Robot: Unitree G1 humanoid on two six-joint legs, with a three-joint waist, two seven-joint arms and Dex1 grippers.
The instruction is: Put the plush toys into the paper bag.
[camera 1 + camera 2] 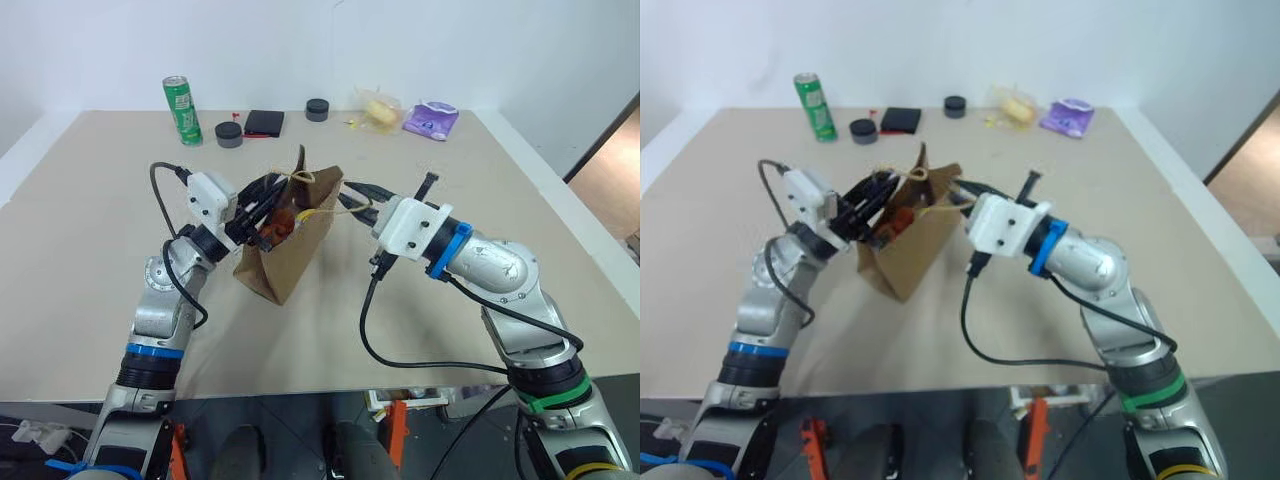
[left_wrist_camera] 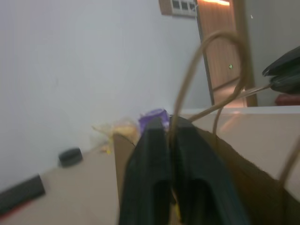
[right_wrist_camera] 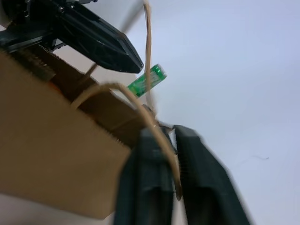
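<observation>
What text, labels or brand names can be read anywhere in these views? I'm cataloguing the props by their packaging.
None can be read.
Green can: light print on its side, too small to read.
Purple packet: pale markings, blurred.
Clear-wrapped yellow item: no legible print.
Paper bag: plain brown, no print visible.
Black flat item and two dark round lids: no lettering visible.
</observation>
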